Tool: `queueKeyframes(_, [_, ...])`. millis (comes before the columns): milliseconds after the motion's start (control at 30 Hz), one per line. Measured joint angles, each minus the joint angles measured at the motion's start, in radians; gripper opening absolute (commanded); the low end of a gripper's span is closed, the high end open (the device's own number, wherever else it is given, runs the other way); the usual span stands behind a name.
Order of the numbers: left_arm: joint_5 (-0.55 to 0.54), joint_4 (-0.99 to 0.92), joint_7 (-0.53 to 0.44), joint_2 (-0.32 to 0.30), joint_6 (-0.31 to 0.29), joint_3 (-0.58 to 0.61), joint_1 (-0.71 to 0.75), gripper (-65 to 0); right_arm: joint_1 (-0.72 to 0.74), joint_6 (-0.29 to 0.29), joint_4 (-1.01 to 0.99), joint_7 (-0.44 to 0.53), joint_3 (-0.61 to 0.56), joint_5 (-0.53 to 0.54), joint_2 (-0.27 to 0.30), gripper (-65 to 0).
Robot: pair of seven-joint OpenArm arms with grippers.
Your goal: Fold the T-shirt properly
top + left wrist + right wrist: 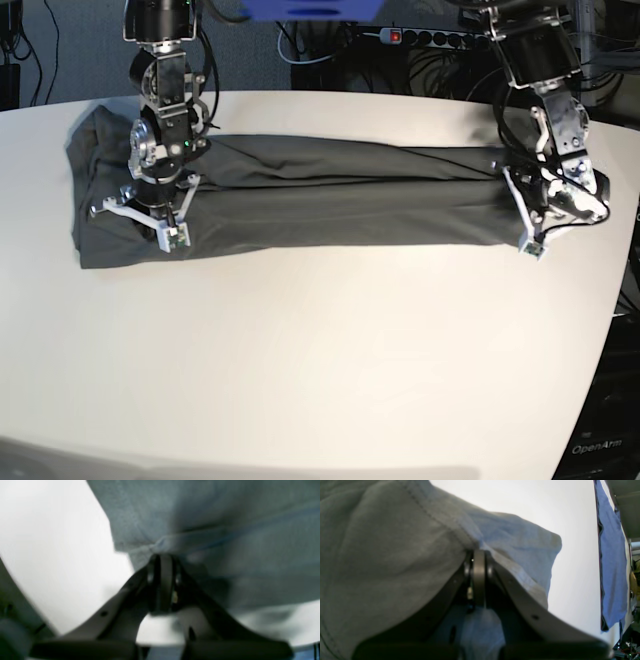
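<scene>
The T-shirt (pixel 330 195) is dark charcoal-grey cloth, stretched as a long wrinkled band across the far half of the white table (pixel 320 350). In the base view, the right arm (pixel 160 150) stands over its left part and the left arm (pixel 550 185) over its right end. My left gripper (pixel 162 558) is shut, pinching a seamed edge of the T-shirt (pixel 212 530) at its tips. My right gripper (pixel 478 552) is also shut on a stitched hem of the T-shirt (pixel 390 555), and cloth lies beneath its fingers.
A blue cloth (pixel 612 567) hangs along the table's far edge in the right wrist view. A power strip (pixel 440 38) and cables lie behind the table. The table's curved right edge (pixel 615 300) runs close to the left arm.
</scene>
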Motion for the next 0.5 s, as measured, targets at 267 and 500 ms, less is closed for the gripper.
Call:
queueKeyframes(267, [0.010,0.250,0.148,-0.004,0.002,0.000,-0.002,-62.5,0.000,-0.005,-0.001,0.000,0.001,0.000,0.000,-64.9])
queueKeyframes(500, [0.011,0.213,0.167,-0.051,0.002,-0.007,-0.006,-62.4,0.000,-0.005,-0.002,0.000,0.001,0.000,0.000,-64.9])
